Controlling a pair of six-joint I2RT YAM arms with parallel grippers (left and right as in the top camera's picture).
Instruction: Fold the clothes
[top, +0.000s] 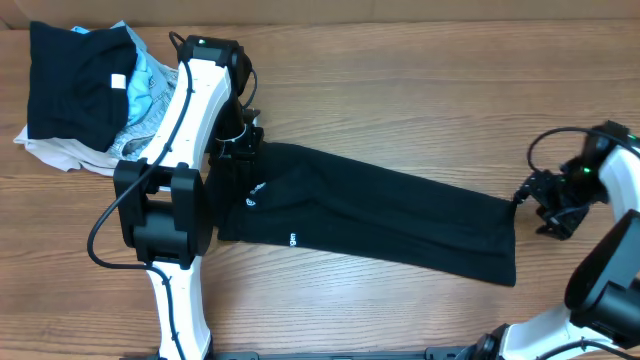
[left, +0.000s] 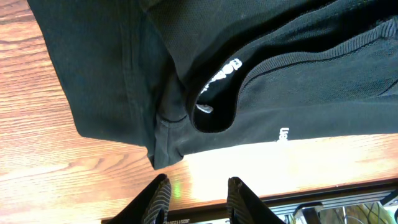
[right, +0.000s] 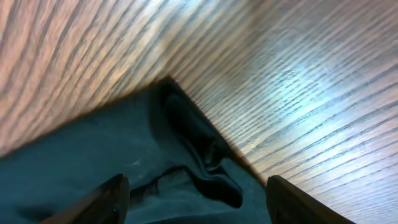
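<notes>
Black T-shirt (top: 380, 225) is already folded lengthwise into a long strip. It lies diagonally across the worktop (top: 420, 90), collar end on the left and the other end on the right. You have one arm at each end, which I read as setup for the crosswise fold: pick up one end and carry it over the other.

Left fingers (left: 158, 198): slightly open, nothing between them, no fabric contact that I can see. They hang over bare wood just off the collar end, with the collar (left: 249, 68) and white logo (left: 219, 76) right ahead.

Right fingers (right: 109, 199): spread wide, straddling the strip's end corner (right: 186, 118). The cloth there is bunched and sits between them, not pinched. Can't tell if the tips touch cloth or wood.

My read is that the right side is closest to a grasp. That corner looks several layers thick, so close on all of them or the lengthwise fold may open up.

The rest of the clothes are piled at the far left: black piece (top: 70, 80), light-blue piece (top: 150, 85), beige piece (top: 60, 152). They're near the left arm (top: 185, 110) but apart from the strip, so out of the fold's way.
</notes>
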